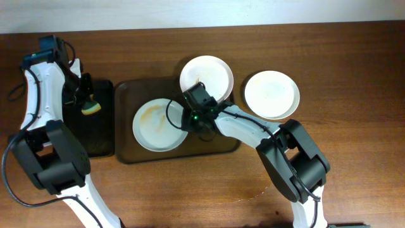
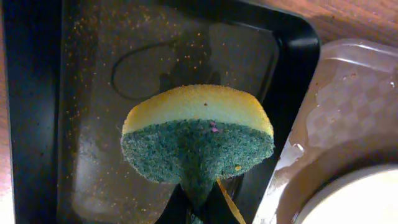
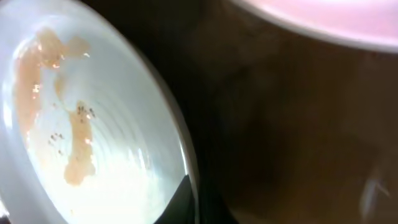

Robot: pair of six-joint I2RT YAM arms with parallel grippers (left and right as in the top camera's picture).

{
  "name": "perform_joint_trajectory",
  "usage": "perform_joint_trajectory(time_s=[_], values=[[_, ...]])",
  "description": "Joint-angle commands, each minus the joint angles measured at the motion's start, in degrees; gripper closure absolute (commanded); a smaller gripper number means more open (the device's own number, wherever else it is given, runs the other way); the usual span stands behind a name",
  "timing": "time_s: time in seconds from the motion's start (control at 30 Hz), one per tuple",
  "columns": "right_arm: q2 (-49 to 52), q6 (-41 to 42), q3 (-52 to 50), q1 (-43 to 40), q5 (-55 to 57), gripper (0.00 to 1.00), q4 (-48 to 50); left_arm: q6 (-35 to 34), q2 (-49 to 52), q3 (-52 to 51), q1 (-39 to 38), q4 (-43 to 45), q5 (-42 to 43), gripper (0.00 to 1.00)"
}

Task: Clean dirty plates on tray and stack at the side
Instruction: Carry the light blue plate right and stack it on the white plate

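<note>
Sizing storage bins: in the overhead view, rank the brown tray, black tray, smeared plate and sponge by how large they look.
1. brown tray
2. black tray
3. smeared plate
4. sponge

- The table [image 1: 190, 196] is brown wood with a visible grain and a soft sheen.
- The tray [image 2: 354, 87] is translucent smoky-brown plastic, smooth and glossy, with bright glints.
- The black tray [image 2: 87, 87] is opaque, smooth plastic with a dull sheen, dusted with fine orange grit.
- The sponge [image 2: 198, 134] has fine-pored yellow foam over a coarse, fibrous green scouring layer.
- The smeared plate [image 1: 155, 126] is smooth, glossy white under a thin orange-brown film.
- The rear plate [image 1: 209, 73] looks smooth and pale pink, the plate on the table [image 1: 272, 95] smooth and white.
</note>
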Motion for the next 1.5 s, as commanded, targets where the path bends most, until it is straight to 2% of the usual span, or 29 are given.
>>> perform_joint_trajectory(time_s=[0.0, 0.07, 0.17, 0.23, 0.3, 0.4, 0.5, 0.73, 0.87, 1.0, 1.17, 1.27, 1.3, 1.37, 1.47], values=[[-5.03, -8.00, 5.92, 0.63, 3.06, 0.96, -7.06, -0.79, -0.02, -1.66, 0.00, 1.66, -0.17, 0.99], [-6.86, -10.97, 9.84, 1.20, 9.75, 0.96, -13.03, -0.76, 0.31, -1.75, 0.00, 2.86, -0.15, 0.99], [-7.69, -17.18, 16.48, 5.57, 28.79, 0.96, -21.62, -0.79, 0.50, -1.75, 0.00, 4.26, -0.20, 0.99], [-7.69, -18.51, 16.96, 8.11, 38.42, 0.96, -22.36, -0.79, 0.55, -1.75, 0.00, 4.57, -0.20, 0.99], [-7.58, -18.64, 16.94, 12.66, 56.17, 0.96, -22.82, -0.76, 0.61, -1.75, 0.00, 5.11, -0.20, 0.99], [-7.58, -18.64, 16.94, 17.40, 73.07, 0.96, -22.12, -0.79, 0.61, -1.75, 0.00, 5.88, -0.20, 0.99], [-7.58, -18.62, 16.94, 19.89, 80.61, 0.96, -22.05, -0.79, 0.61, -1.75, 0.00, 5.95, -0.20, 0.99], [-7.61, -18.62, 16.96, 24.55, 90.47, 0.96, -21.55, -0.76, 0.61, -1.79, 0.00, 5.97, -0.20, 0.99], [-7.61, -18.60, 16.96, 24.55, 90.23, 0.96, -21.57, -0.79, 0.61, -1.79, 0.00, 5.97, -0.20, 0.99], [-7.63, -18.40, 16.96, 24.11, 83.89, 0.96, -21.57, -0.79, 0.61, -1.79, 0.00, 5.92, -0.20, 0.99], [-13.40, -17.97, 16.96, 17.53, 53.59, 0.96, -22.14, -0.76, 0.61, -1.79, 0.00, 5.81, -0.37, 0.99], [-21.94, -18.03, 16.96, 7.39, 32.46, 0.96, -23.28, -0.76, 0.61, -1.79, 0.00, 5.73, -0.39, 0.99], [-25.68, -18.01, 16.96, 0.31, 24.02, 0.96, -25.22, -0.76, 0.61, -1.79, -0.02, 5.53, -0.37, 0.99], [-28.63, -18.01, 16.96, -10.05, 15.61, 0.96, -28.70, -0.74, 0.61, -1.79, -0.02, 5.31, -0.35, 0.99], [-28.46, -18.27, 16.37, -24.57, 8.96, 0.96, -33.77, -0.74, 0.61, -1.79, -0.02, 5.35, -0.35, 0.99]])
